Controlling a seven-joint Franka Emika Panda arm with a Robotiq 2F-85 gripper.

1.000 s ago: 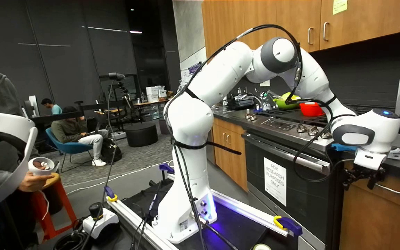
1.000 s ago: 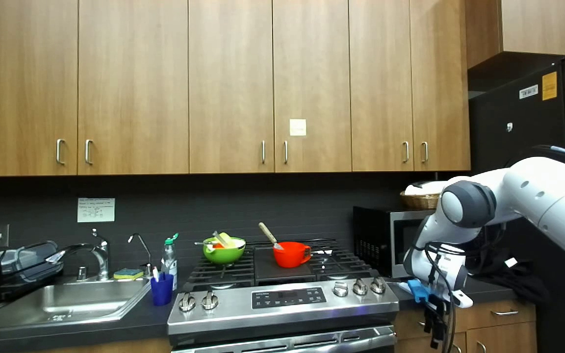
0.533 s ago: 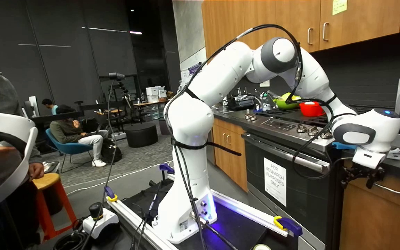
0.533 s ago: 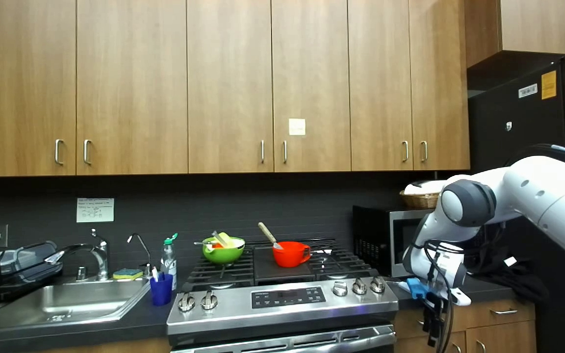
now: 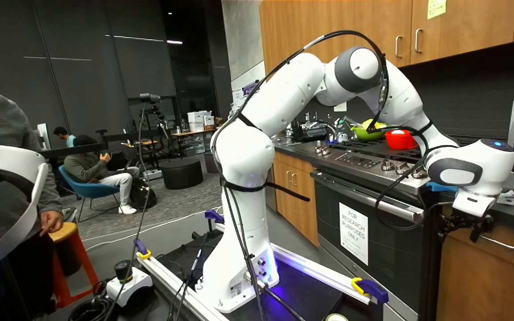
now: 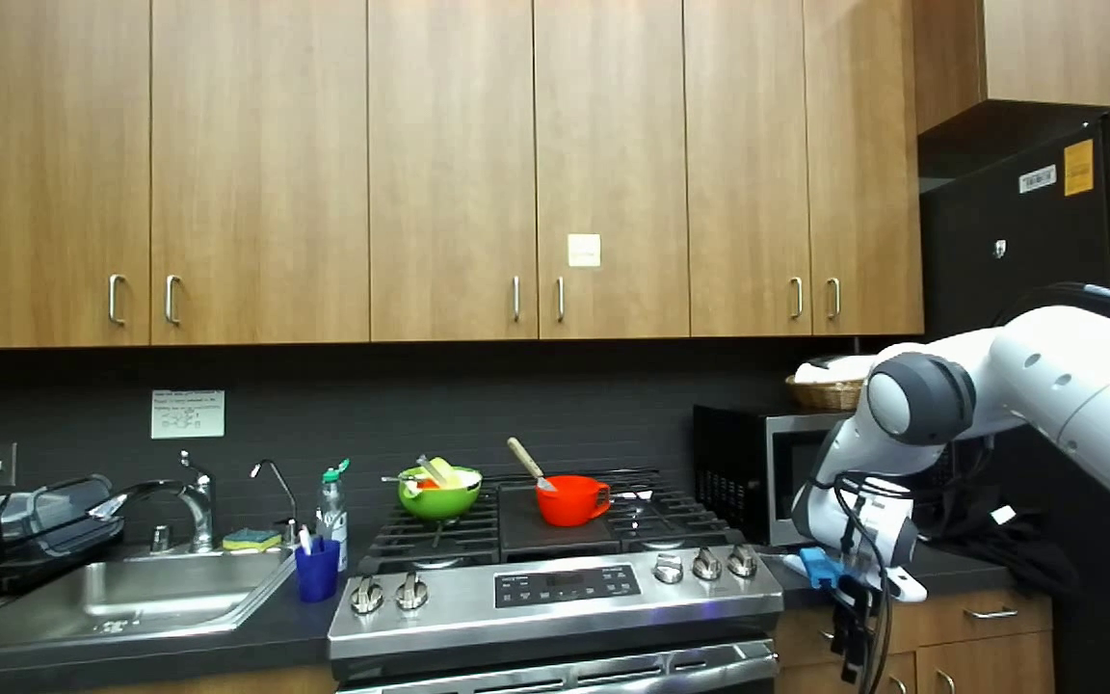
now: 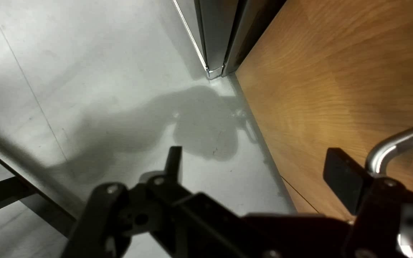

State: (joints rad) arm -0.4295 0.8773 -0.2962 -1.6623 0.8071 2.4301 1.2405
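My gripper (image 7: 256, 165) is open, with its black fingers wide apart and nothing between them. It points down in front of a wooden drawer front (image 7: 335, 93). One finger overlaps a curved metal handle (image 7: 382, 154) in the wrist view; I cannot tell whether they touch. In an exterior view the gripper (image 5: 460, 234) hangs just below counter height, beside the near end of the drawer handle (image 5: 502, 242). In an exterior view cables partly hide the gripper (image 6: 849, 636). A blue object (image 6: 820, 569) and a white object (image 6: 905, 586) lie on the counter by the wrist.
The oven (image 5: 355, 223) stands beside the drawers. On the stove are a red pot (image 6: 569, 501) and a green bowl (image 6: 441, 493). A microwave (image 6: 786, 472) is behind the arm. A dark frame (image 7: 31, 200) stands on the floor. A person (image 5: 11, 133) stands nearby.
The gripper has kept its height since one second ago and stays open. The standing person no longer holds up the white controller.
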